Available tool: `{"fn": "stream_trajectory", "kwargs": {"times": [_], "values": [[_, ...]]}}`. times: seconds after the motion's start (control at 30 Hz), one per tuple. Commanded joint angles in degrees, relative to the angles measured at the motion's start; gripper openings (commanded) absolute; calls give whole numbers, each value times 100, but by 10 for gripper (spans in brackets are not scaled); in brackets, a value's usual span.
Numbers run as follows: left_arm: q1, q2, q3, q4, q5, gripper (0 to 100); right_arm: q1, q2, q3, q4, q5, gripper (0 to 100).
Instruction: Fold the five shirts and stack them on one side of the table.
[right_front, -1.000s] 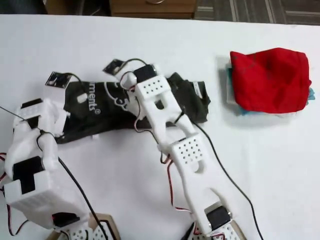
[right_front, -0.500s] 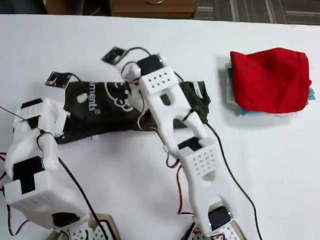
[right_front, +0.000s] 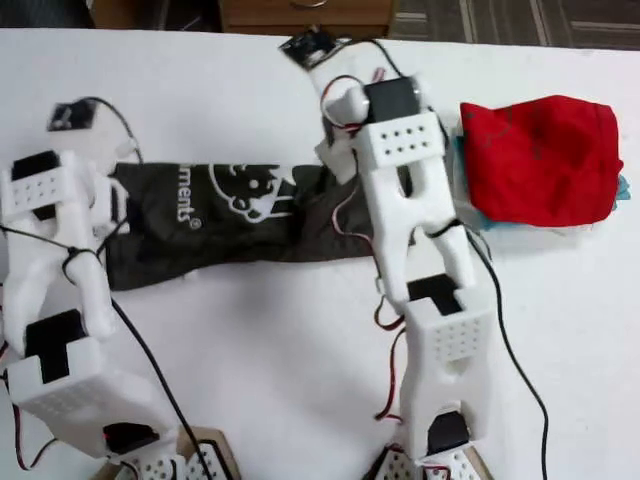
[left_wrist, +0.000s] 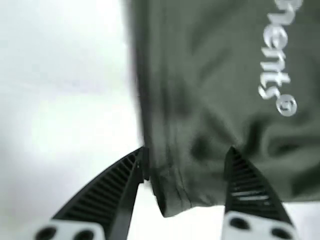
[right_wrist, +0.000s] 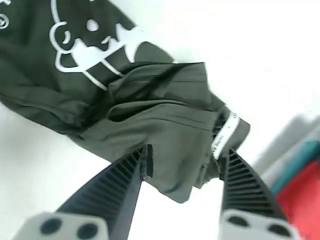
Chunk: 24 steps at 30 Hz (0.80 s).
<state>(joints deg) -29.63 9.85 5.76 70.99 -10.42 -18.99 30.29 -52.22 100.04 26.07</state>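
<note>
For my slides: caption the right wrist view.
Open right gripper straddles tagged end of the dark shirt; folded stack beyond.

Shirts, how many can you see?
4: dark shirt spread out; red shirt to its right, lying on a teal layer and a white layer, edges only. More may be hidden.

dark shirt (right_front: 230, 225) stretched lengthwise, red-topped stack (right_front: 540, 160)

White table (right_front: 250, 380) bears dark shirt (right_front: 230, 215), red-topped stack (right_front: 540, 160).
</note>
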Motion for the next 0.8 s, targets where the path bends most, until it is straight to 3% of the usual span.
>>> {"fn": "stream_trajectory", "kwargs": {"times": [0.0,0.2,0.67,0.77], "values": [[-114,-281,-286,-123,176,272,233,-576,-26,127,-18,226],[-457,765,-796,-97,809,274,497,-963,220,127,-9,225],[264,4018,-4207,2215,835,272,1015,-2686,2101,127,0,225],[422,4510,-4971,2690,835,272,1121,-3037,2497,127,308,225]]}}
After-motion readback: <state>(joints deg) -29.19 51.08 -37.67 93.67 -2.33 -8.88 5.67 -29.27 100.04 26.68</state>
